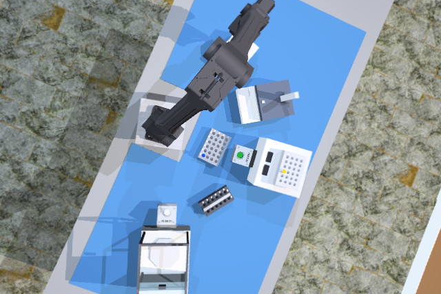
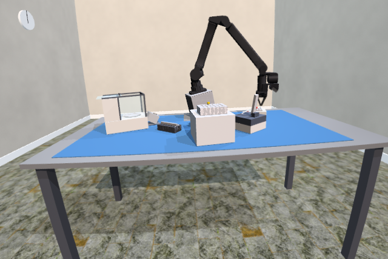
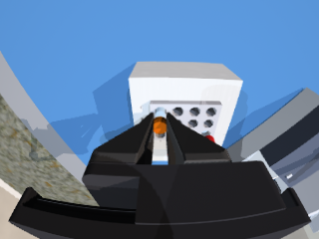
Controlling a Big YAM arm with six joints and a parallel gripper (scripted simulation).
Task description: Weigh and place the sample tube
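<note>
The gripper [image 3: 159, 134] is clamped on tube A [image 3: 159, 138], a slim pale tube with an orange cap [image 3: 159, 126], held up in the air above a white block with rows of dark bores [image 3: 183, 96] on the blue mat [image 3: 159, 14], one bore showing red

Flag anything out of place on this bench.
Only the balance's door: its top pane is slid back, overhanging the rear of the glass box. The stations look level; the claw grips the orange-capped tube.
</note>
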